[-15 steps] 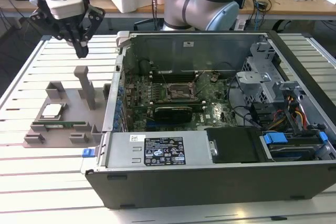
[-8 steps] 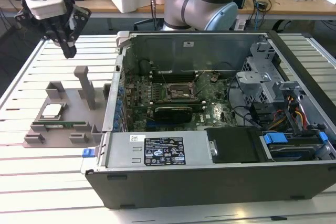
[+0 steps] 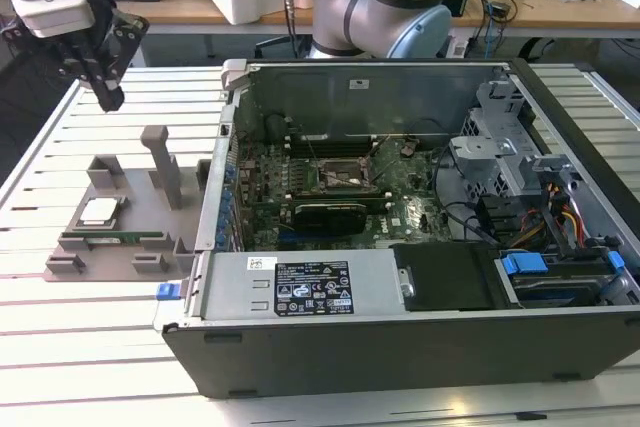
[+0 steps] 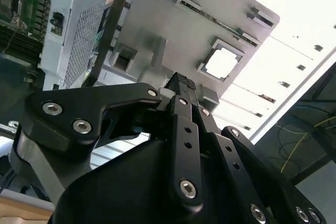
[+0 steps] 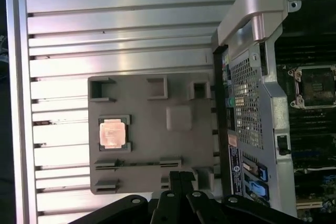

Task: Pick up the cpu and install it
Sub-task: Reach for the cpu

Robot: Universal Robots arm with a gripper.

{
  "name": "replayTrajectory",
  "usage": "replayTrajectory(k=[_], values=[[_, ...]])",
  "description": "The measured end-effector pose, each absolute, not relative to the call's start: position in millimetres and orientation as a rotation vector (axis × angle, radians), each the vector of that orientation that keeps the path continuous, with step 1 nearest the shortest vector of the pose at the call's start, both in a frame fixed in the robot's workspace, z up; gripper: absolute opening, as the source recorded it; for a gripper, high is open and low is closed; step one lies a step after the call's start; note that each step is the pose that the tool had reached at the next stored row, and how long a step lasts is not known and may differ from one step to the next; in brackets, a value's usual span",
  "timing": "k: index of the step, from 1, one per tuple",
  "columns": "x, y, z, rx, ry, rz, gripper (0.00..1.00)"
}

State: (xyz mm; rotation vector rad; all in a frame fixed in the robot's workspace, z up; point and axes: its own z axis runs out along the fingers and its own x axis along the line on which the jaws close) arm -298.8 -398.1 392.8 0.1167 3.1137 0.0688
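Jaws together and empty, the gripper (image 3: 108,95) hangs above the table (image 3: 60,347) near the tray (image 5: 147,145), touching nothing. The cpu (image 3: 100,210) lies flat in its pocket (image 5: 113,116) by the tray's edge farthest from the case (image 3: 400,347), so I judge the step to be the approach before the pick. Gripping it calls for jaws parted, squared over its sides, and a straight descent between the pocket's tabs.

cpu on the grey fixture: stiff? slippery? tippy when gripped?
Probably stiff and light: the cpu is a thin flat square. Its shiny metal top suggests a slippery surface. It lies flat inside raised corner stops on the grey fixture, so it likely won't slide or tip when nudged.
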Motion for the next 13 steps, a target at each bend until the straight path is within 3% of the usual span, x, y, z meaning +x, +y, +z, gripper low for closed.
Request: replayTrajectory(k=[13], values=[[-338.6,-397.5,392.4,0.117,3.114,0.069,0.11]])
